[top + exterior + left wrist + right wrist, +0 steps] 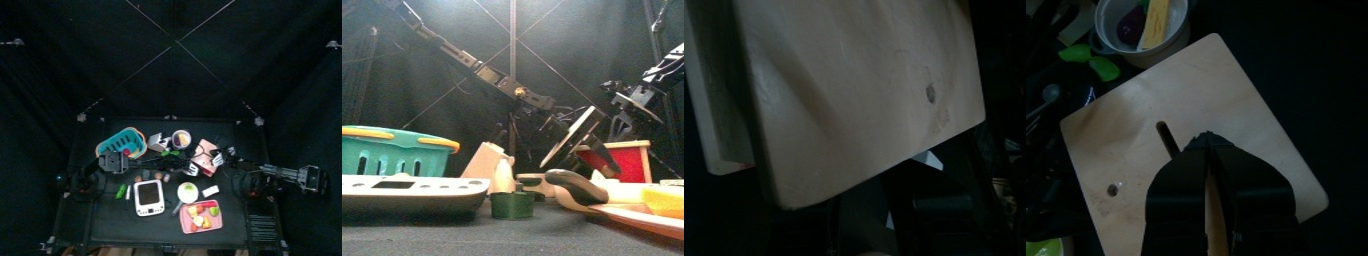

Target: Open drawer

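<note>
The wooden drawer unit (203, 156) stood right of centre on the counter (100, 215) (among clutter). Right claw (1209, 150) hung over its panel, jaws together; left claw's state: partly open

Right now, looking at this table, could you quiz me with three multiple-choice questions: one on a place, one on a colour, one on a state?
1. Seen from above, the basket stands on the table's:
A. left side
B. right side
C. front edge

2. The basket's rim is:
A. red
B. yellow
C. white

3. The pink tray is:
A. empty
B. loaded
C. overturned

Answers:
1. A, it stands left of the middle.
2. B, the front view shows a yellow band on top.
3. B, coloured pieces lie in it.
</note>
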Tool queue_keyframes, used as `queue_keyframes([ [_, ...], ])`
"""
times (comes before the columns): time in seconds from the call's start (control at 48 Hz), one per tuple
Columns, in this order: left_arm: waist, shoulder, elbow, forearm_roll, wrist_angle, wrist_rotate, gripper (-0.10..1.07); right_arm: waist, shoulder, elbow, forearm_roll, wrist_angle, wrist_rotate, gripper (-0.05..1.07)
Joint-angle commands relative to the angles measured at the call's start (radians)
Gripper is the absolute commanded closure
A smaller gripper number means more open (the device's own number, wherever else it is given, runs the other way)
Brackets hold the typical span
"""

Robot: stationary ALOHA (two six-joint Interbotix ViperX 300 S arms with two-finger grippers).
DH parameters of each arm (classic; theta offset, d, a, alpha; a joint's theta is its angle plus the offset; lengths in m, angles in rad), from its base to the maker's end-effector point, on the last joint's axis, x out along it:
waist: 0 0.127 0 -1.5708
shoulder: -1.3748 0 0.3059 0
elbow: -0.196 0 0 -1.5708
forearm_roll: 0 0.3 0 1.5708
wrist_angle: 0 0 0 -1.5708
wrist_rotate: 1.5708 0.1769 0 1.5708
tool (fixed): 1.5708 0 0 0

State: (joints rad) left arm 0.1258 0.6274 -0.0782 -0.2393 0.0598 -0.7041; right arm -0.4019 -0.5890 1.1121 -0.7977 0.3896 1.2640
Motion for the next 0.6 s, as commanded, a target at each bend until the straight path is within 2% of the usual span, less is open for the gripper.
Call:
queue_keyframes([
  [0.0, -0.002, -0.034, -0.011, 0.000, -0.003, 0.002, 0.45, 0.002, 0.014, 0.014, 0.009, 0.003, 0.000, 0.78],
  [0.188, -0.017, -0.049, 0.015, 0.000, -0.003, 0.000, 0.45, 0.000, 0.015, 0.014, 0.011, 0.003, 0.000, 0.78],
  [0.583, -0.074, -0.138, 0.179, -0.034, -0.057, -0.002, 0.45, 0.000, 0.015, 0.014, 0.011, 0.005, 0.000, 0.78],
])
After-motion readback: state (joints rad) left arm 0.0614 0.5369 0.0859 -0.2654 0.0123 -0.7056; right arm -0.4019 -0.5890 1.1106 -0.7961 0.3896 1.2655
